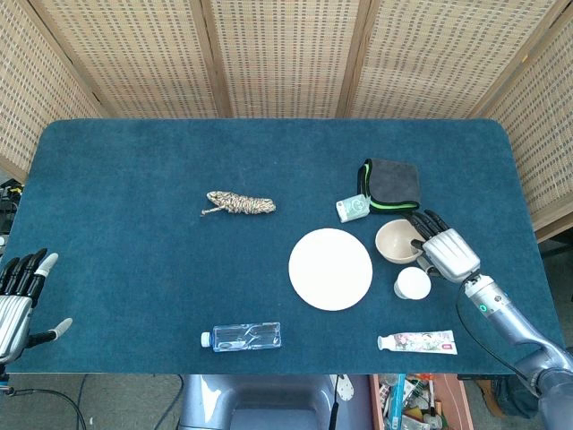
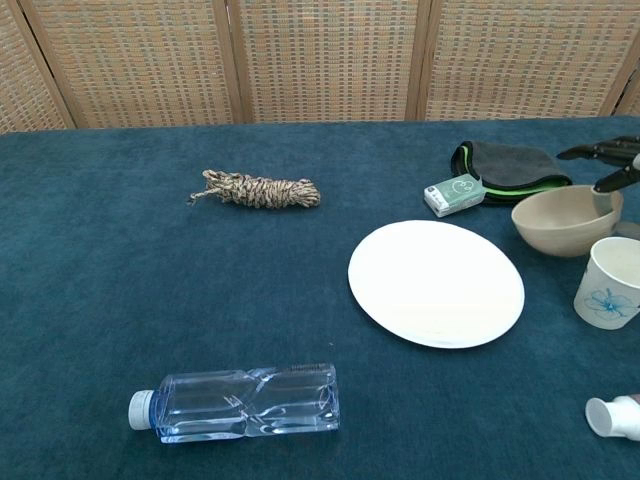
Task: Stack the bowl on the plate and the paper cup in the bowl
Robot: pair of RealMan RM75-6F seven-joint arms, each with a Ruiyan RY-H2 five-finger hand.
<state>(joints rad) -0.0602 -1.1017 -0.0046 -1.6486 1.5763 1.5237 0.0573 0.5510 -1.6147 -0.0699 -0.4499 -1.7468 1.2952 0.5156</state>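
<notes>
The beige bowl sits just right of the white plate and looks slightly raised off the blue cloth. My right hand grips its right rim, with dark fingertips over the edge in the chest view. The white paper cup with a blue flower stands upright just in front of the bowl, below that hand. My left hand hovers at the table's front left corner, fingers apart, holding nothing.
A rope bundle lies left of centre. A clear water bottle lies on its side near the front edge, a tube at the front right. A folded grey-green cloth and a small box are behind the bowl.
</notes>
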